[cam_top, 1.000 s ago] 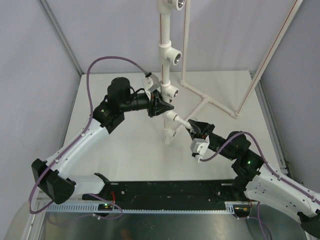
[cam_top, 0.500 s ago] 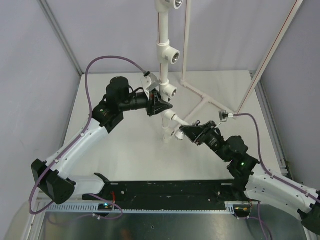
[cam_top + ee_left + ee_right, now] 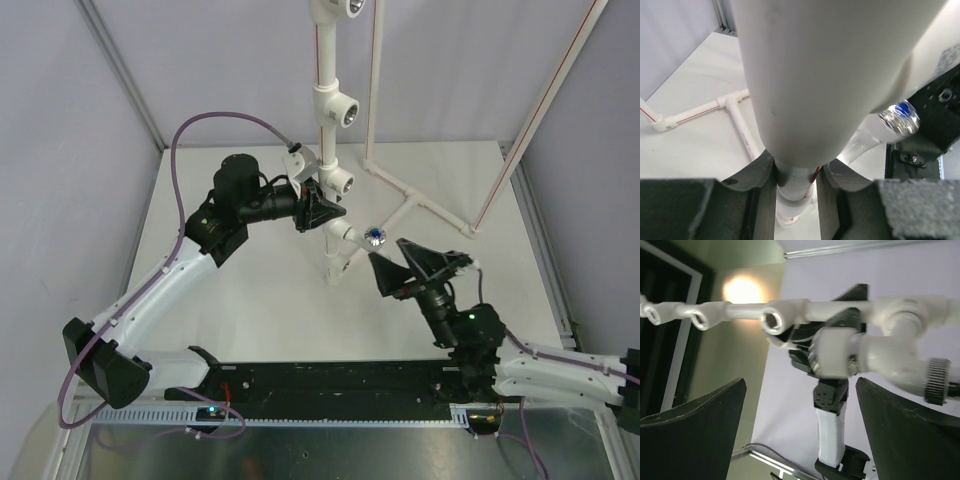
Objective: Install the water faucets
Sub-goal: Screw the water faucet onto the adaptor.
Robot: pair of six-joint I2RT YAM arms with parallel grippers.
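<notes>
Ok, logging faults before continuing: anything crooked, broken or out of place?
Nothing stands out. The faucet sits in its socket on the pipe, which the left gripper clamps; the right gripper is open, clear of it.

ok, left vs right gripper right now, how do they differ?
Grip: the left gripper is clamped on the vertical pipe, while the right gripper stands wide open and holds nothing.
Position: in the top view, the left gripper reaches in from the pipe's left, above the faucet. The right gripper sits at the faucet's lower right, pointing at it.
Shared: both are black two-finger grippers at the same pipe section.
</notes>
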